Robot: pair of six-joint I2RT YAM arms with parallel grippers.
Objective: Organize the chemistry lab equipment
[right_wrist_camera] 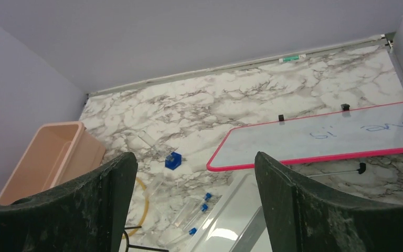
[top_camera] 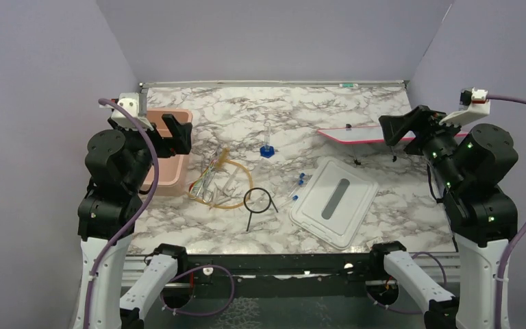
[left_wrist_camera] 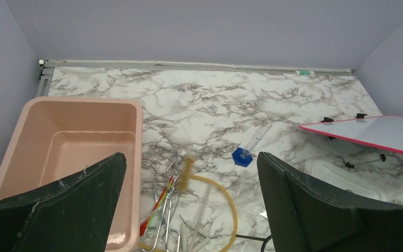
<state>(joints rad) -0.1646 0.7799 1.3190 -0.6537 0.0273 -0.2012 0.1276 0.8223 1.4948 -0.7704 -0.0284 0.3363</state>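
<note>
Lying by the amber tubing loop (top_camera: 236, 186), the metal tongs (top_camera: 209, 179) point away from the arms, just beside the pink tub (top_camera: 168, 179). The left gripper (left_wrist_camera: 191, 160), fingers wide apart, hangs nearer; the right gripper (right_wrist_camera: 195, 157), also apart, is far off.

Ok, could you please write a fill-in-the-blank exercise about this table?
1. The vial has a ___ base.
2. The ring lies between the tubing and the white ___.
3. The left gripper and right gripper are both ___.
4. The tub's visible inside is ___.
Missing words: blue, lid, open, empty.
</note>
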